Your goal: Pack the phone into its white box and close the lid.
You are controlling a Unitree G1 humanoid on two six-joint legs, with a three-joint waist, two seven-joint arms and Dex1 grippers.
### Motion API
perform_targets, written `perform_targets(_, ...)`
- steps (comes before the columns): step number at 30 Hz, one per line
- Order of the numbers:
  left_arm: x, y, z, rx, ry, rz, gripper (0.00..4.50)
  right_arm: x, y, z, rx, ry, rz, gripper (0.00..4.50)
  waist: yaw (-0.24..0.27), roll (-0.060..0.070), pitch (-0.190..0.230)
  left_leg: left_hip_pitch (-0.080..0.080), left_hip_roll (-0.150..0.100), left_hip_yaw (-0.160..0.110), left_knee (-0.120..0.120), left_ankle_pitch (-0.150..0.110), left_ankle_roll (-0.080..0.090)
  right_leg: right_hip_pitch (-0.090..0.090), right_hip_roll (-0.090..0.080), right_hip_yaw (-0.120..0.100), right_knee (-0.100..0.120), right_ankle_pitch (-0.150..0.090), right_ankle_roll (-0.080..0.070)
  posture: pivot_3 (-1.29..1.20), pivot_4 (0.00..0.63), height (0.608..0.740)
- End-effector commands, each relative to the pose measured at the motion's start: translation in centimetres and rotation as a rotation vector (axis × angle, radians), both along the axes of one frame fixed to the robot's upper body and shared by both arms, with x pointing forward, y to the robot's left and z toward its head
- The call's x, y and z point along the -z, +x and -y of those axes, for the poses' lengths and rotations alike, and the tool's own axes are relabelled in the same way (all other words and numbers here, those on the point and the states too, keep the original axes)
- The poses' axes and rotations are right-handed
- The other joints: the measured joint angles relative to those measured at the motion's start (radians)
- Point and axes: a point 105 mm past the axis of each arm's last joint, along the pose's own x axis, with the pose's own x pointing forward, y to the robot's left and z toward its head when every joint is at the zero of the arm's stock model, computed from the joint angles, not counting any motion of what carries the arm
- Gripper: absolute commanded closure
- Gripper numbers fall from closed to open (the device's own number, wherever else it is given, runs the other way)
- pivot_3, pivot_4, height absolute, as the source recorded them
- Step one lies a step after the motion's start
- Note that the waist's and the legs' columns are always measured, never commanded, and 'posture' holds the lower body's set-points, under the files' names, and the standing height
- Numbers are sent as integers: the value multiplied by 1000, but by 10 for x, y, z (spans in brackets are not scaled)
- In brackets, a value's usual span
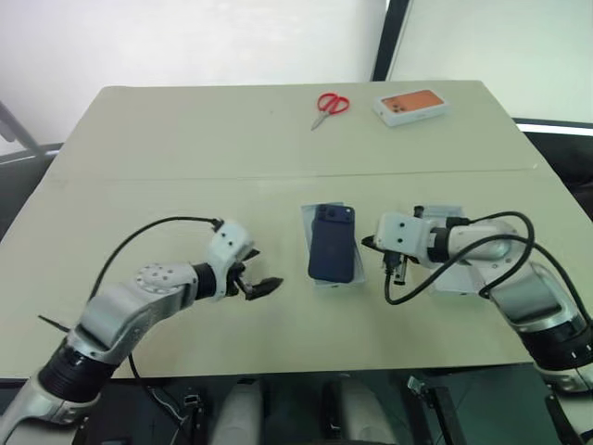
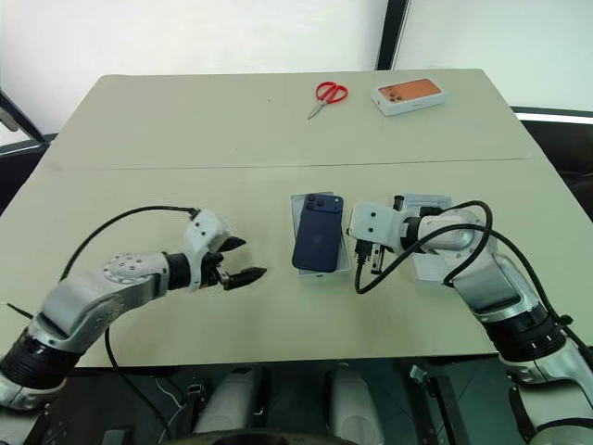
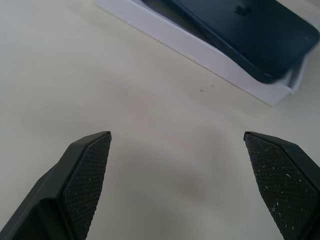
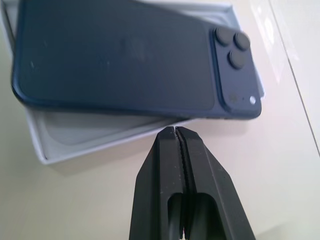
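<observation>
The dark navy phone [image 1: 332, 243] lies back up and skewed across the white box [image 4: 75, 132], its camera end resting on the rim rather than down inside. My right gripper [image 4: 175, 129] is shut and empty, its tips just off the phone's right long edge. Left of the box, my left gripper [image 1: 269, 266] hangs open over bare table, a short gap from the box wall [image 3: 200, 50]. White cardboard [image 2: 428, 270] lies under my right forearm, mostly covered; I cannot tell whether it is the lid.
Red-handled scissors [image 1: 331, 105] and an orange-topped white box [image 1: 412, 105] lie at the far side of the beige table [image 1: 185, 139]. A seam runs across the tabletop behind the box. Black cables loop from both wrists.
</observation>
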Motion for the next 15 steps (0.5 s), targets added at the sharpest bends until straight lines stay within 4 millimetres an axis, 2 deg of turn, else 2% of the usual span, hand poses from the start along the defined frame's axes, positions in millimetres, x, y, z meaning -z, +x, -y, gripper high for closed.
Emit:
perform_targets(1, -6, -1, 11, 75, 0, 46, 51, -10, 10, -4, 16, -3, 87, 4500, -5, 0, 0, 0, 0, 0, 0, 0, 0, 0, 0, 0, 0, 0, 0, 0, 150, 697)
perform_targets(8, -1, -2, 25, 133, 17, 53, 51, -7, 33, -1, 76, -49, 152, 4500, -11, 0, 0, 0, 0, 0, 0, 0, 0, 0, 0, 0, 0, 0, 0, 0, 150, 697)
perform_targets(15, -2, -8, 40, 182, -15, 43, 51, -9, 48, -11, 72, -31, 185, 4500, -13, 0, 0, 0, 0, 0, 0, 0, 0, 0, 0, 0, 1, 0, 0, 0, 150, 697)
